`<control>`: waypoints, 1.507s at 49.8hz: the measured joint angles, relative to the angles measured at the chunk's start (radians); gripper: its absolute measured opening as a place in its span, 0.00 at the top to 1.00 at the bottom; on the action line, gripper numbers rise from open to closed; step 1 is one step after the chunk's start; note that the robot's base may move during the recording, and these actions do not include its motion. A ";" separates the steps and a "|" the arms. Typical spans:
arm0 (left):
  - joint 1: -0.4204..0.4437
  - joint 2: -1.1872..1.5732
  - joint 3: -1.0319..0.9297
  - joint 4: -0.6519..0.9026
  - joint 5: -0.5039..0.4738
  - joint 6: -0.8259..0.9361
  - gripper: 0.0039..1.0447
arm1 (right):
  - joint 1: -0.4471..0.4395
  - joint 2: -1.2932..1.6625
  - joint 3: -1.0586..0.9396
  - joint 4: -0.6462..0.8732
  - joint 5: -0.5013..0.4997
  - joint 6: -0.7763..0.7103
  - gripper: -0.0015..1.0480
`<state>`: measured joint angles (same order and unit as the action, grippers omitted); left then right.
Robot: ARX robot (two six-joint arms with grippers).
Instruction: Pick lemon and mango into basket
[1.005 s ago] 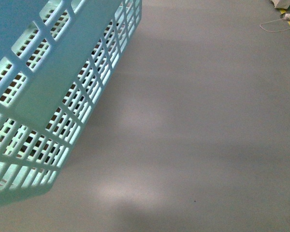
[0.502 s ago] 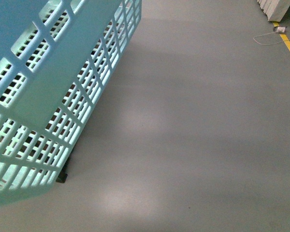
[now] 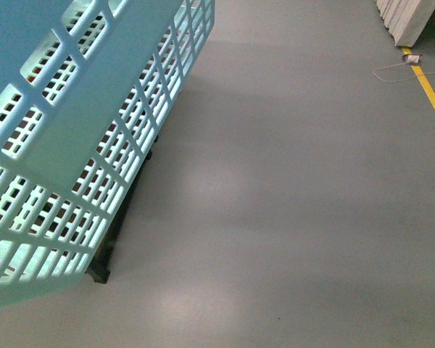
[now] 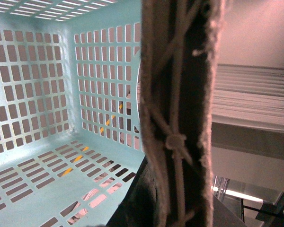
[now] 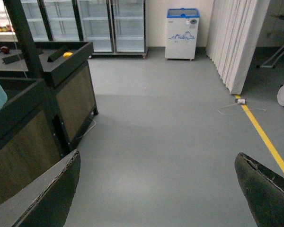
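Observation:
The light teal basket [image 3: 80, 138] hangs tilted and fills the left of the front view. In the left wrist view its slotted floor and walls [image 4: 42, 109] show nothing inside. My left gripper [image 4: 173, 208] is shut on the basket's brown handle [image 4: 180, 94], which crosses the view close up. My right gripper [image 5: 156, 198] is open and empty over bare floor, both fingertips [image 5: 52, 198] low in that view. A small yellow rounded fruit, probably the lemon [image 5: 67, 55], lies on a dark display stand [image 5: 71, 71] far ahead. I cannot make out the mango for certain.
Two small dark red fruits [image 5: 0, 48] lie on a far shelf. Glass-door fridges [image 5: 109, 23] and a small white chest freezer [image 5: 181, 33] line the back wall. A white curtain [image 5: 236, 42], a yellow floor line [image 3: 431, 90] and a white cable [image 3: 395, 69] are to the right.
The front view has shifted over the floor: the yellow line and cable slid left and down. A dark stand leg came into view under the basket. The basket stays held.

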<state>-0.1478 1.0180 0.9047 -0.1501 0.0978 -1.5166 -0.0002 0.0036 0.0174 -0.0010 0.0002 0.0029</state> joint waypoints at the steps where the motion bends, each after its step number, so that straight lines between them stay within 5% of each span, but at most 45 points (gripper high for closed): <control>1: 0.000 0.000 0.000 0.000 0.000 0.000 0.95 | 0.000 0.000 0.000 0.000 0.000 0.000 0.08; 75: -0.006 -0.002 0.000 -0.001 0.001 0.000 0.95 | 0.000 0.000 0.000 0.000 0.000 0.000 0.08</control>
<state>-0.1535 1.0161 0.9051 -0.1509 0.0986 -1.5162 -0.0002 0.0036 0.0174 -0.0013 0.0006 0.0029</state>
